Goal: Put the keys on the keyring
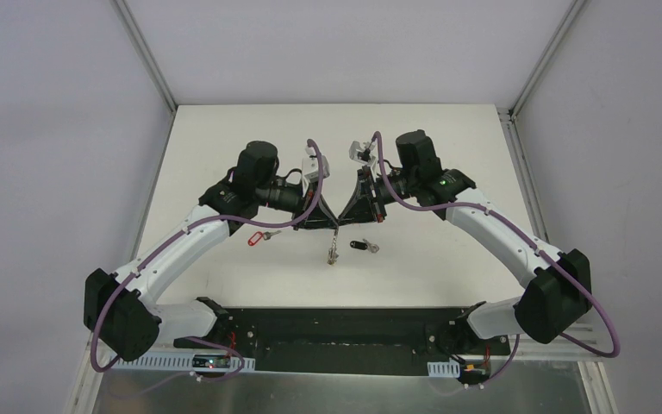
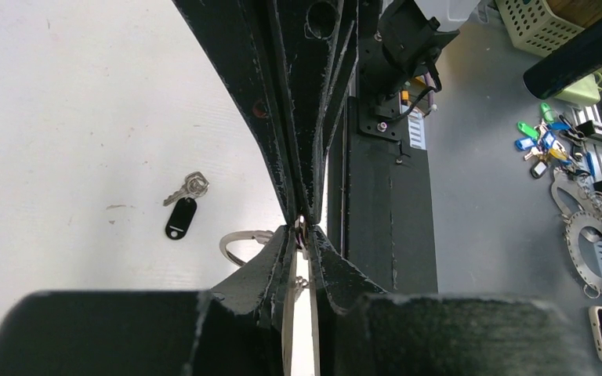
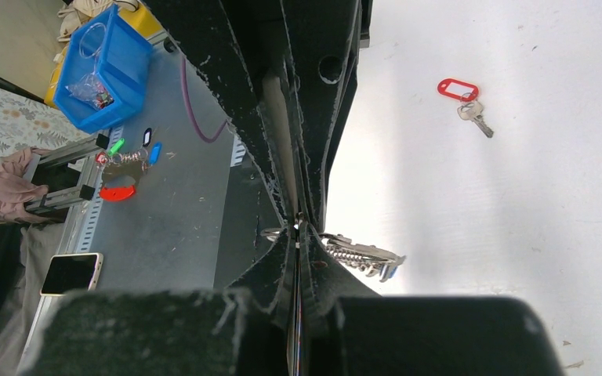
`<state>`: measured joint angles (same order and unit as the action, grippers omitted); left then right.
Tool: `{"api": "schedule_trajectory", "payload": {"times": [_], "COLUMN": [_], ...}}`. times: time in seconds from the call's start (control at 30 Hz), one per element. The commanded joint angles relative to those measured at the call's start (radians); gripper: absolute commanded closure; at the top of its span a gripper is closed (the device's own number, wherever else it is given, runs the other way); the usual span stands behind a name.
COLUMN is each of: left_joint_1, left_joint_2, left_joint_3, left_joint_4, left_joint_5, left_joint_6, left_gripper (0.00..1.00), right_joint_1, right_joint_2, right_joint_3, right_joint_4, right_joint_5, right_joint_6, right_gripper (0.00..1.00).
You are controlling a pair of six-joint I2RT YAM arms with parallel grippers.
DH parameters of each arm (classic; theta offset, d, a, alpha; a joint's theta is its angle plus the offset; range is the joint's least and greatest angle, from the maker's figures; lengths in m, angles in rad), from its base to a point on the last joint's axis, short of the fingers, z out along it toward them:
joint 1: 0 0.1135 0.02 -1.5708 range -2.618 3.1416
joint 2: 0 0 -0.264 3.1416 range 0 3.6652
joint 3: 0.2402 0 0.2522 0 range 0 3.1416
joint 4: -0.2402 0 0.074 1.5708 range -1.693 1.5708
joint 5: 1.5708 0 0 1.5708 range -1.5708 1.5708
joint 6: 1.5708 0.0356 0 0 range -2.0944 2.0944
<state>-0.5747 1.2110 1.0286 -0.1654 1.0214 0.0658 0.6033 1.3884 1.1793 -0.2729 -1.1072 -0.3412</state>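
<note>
Black tag, red tag: lettering too small.

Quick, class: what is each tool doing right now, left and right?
Left tool: almost closed at the keyring; whether it grips cannot be told.
Right tool: closed, pinching the keyring.
</note>
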Motion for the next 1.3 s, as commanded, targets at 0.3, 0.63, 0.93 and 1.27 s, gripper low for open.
{"api": "schedule_trajectory", "payload": {"times": [0.3, 0.63, 0.93, 1.27], "left_joint_1": [0.001, -0.002, -0.002, 0.003], "left_joint_2": [0.003, -0.047, -0.073, -0.098], "left_joint_3": [0.030, 0.048, 0.060, 0.036], "left_joint_4": [0.037, -0.082, -0.178, -0.180], "left_joint_5": [0.054, -0.087, -0.155, -0.150], "left_joint_6": [-0.018, -0.099, -0.119, -0.164], "left_gripper": [1.00, 1.00, 1.00, 1.00], "right_joint_1": [-0.004, -0.005, -0.008, -0.048], "right_joint_2": [-0.025, -0.018, -0.022, -0.107], "right_joint_3": [0.003, 0.019, 0.021, -0.057], "right_joint_4": [0.039, 0.024, 0.027, -0.014], "right_joint_5": [-0.007, 0.074, 0.100, 0.263], "right_joint_6": [-0.003, 0.003, 0.019, -0.068], "right_gripper": [1.00, 1.00, 0.69, 0.53]}}
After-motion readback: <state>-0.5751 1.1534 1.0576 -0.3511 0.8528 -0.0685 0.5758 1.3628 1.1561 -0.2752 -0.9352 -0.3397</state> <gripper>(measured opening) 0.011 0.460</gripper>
